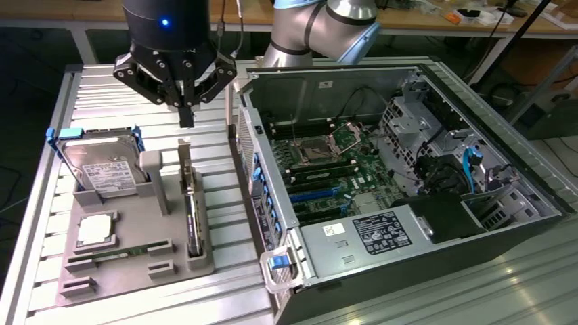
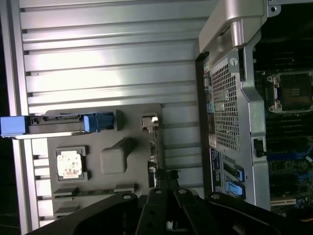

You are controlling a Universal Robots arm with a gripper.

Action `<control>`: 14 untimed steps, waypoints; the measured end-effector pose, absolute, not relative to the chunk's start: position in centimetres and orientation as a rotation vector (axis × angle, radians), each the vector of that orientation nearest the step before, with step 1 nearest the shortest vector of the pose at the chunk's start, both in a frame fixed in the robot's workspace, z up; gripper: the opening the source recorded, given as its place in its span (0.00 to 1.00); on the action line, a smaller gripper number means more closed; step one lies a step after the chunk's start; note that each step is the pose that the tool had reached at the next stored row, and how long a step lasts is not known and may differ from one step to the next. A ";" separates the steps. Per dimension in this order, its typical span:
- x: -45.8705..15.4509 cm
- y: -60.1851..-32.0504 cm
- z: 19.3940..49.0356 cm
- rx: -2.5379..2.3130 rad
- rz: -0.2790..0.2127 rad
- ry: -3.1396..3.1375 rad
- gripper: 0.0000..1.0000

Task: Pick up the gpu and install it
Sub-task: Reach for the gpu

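While the gripper (image 1: 186,116) hangs over the grey holder (image 1: 135,267), you see its fingers pressed together, gripping nothing. The gpu (image 1: 191,203) stands on edge in the holder's slot, just below the fingertips, not touching. Open computer case (image 1: 361,169) at the exterior view's right; hard drive (image 1: 102,169) at its left.

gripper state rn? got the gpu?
Gripper: shut, holding nothing, poised above the gpu, which stands on edge in the grey holder.
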State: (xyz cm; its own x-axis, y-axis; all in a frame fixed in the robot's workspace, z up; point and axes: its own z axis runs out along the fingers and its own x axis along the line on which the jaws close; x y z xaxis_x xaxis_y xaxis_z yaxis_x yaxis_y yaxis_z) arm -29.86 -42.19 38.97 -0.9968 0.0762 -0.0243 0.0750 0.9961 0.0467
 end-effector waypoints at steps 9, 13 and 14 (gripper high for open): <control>-30.0 -42.2 39.0 0.118 0.072 3.113 0.11; -30.1 -42.2 39.0 0.118 0.072 3.113 0.11; -30.2 -42.2 39.0 0.118 0.072 3.112 0.11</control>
